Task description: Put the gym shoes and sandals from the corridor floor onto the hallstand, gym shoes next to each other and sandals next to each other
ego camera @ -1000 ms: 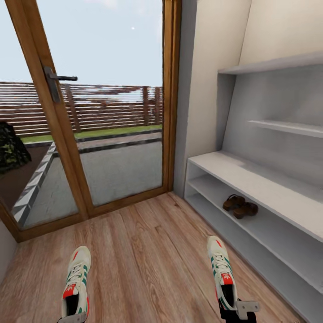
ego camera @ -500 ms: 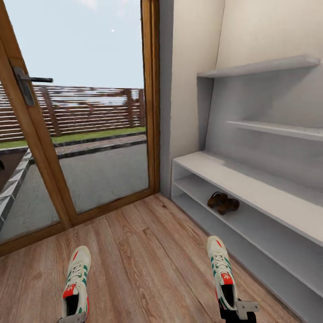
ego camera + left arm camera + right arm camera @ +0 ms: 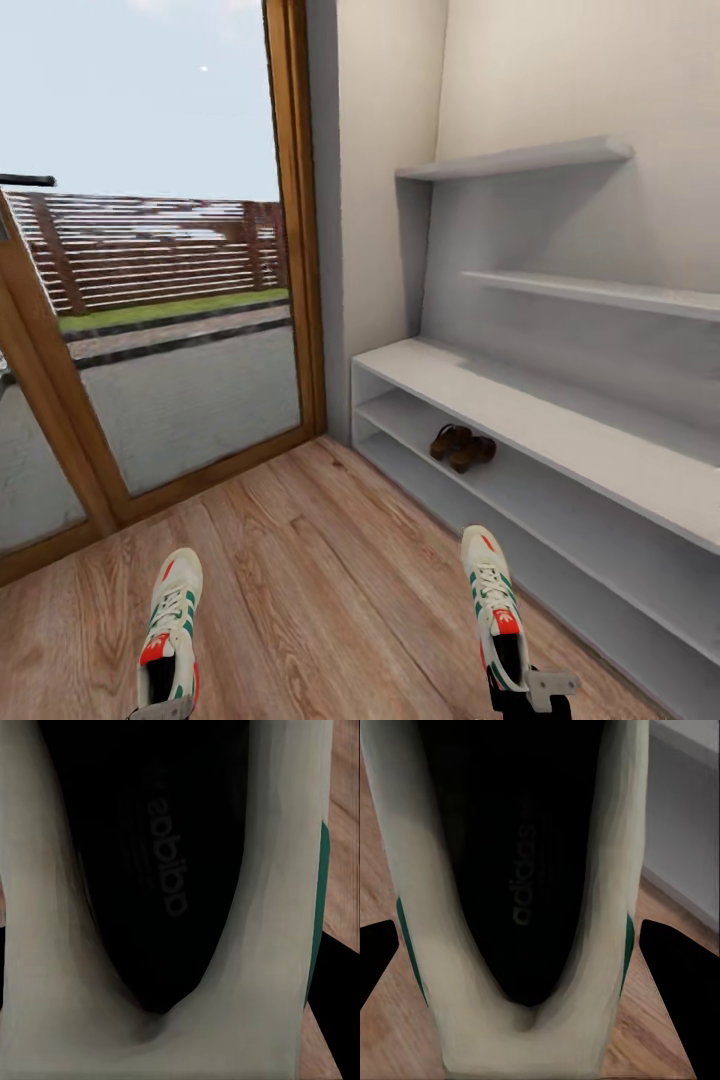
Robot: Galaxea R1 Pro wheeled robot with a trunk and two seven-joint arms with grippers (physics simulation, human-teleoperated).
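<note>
Ahead of both pincers and off to the right pincer's side stands the hallstand (image 3: 560, 420), pale grey, with two open shoe shelves, a tall back panel and two staggered upper shelves. Beneath the pincers runs the corridor floor (image 3: 320, 580) of light brown planks, ending at a wood-framed glass door (image 3: 150, 300) ahead of the left pincer. Each gym shoe is carried heel-first, toe pointing forward. The left pincer (image 3: 160, 712) is clenched on the heel of the left gym shoe (image 3: 168, 640); its wrist view looks straight into that shoe's dark insole (image 3: 150, 855). The right pincer (image 3: 530, 700) is clenched on the heel of the right gym shoe (image 3: 495, 615), just beside the hallstand's lower edge. Farther ahead of the right pincer, the two sandals (image 3: 460, 446) lie touching side by side on the upper shoe shelf.
</note>
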